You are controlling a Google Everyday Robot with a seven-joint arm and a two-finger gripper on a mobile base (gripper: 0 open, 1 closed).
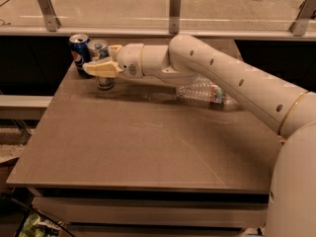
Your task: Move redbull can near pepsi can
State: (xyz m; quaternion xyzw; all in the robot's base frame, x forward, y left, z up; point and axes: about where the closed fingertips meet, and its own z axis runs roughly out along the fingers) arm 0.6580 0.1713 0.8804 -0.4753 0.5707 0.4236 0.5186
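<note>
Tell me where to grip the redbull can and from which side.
Grip the redbull can mid-body, from the side away from the pepsi can, where the gripper is now. The can stands upright and slim, and the pepsi can close beside it blocks the other side.

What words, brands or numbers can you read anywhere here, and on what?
No text can be read.
Dark blue can: round red, white and blue logo only, no legible letters.
Slim silver can, by the open hand at the table's back left: print blurred.
Lying plastic bottle: label too blurred.
</note>
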